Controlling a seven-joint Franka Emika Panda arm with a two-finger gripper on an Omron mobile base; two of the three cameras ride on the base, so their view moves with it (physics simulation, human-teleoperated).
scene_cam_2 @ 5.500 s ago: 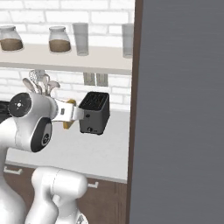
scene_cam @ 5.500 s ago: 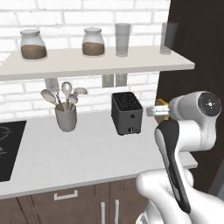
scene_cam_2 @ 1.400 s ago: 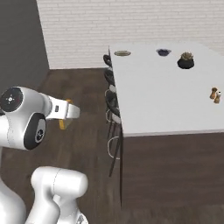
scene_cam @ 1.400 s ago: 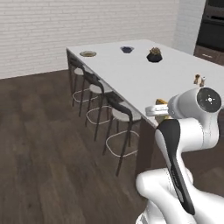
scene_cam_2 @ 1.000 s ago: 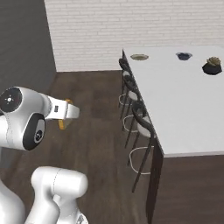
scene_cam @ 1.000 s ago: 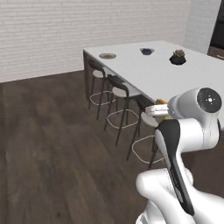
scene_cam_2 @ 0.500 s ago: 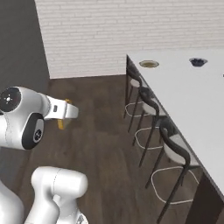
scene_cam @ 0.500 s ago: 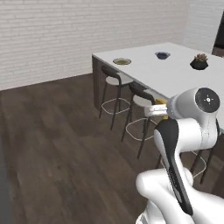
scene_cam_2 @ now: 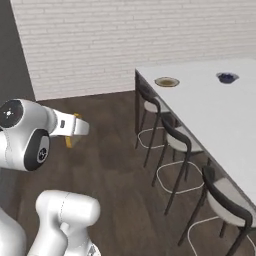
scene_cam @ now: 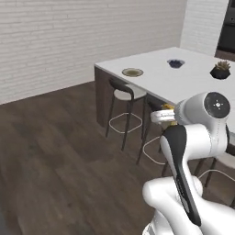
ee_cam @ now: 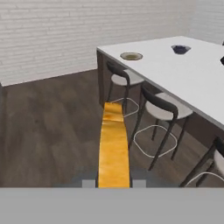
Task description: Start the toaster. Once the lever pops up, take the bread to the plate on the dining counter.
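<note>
My gripper (ee_cam: 113,183) is shut on the bread (ee_cam: 113,146), a golden-yellow slice with an orange-brown crust, seen edge-on between the fingers. The same slice (scene_cam_2: 70,138) pokes out beside the gripper (scene_cam_2: 76,127) over dark wood floor. The plate (scene_cam: 132,72) (scene_cam_2: 166,81) (ee_cam: 131,56), round with a tan centre, lies near the corner of the white dining counter (scene_cam: 183,75) (scene_cam_2: 212,107) (ee_cam: 188,72), well ahead of the gripper. The toaster is out of view.
Dark stools (scene_cam: 123,93) (scene_cam_2: 176,137) (ee_cam: 162,109) line the counter's near side. A blue bowl (scene_cam: 176,62) (scene_cam_2: 227,77) (ee_cam: 180,49) and a small potted plant (scene_cam: 220,70) stand farther along the top. A white brick wall closes the back; open wood floor lies to the left.
The whole picture has shifted, so the base has moved: the dining counter and stools now stand nearer and more to the right. The bread stays in the shut gripper.
</note>
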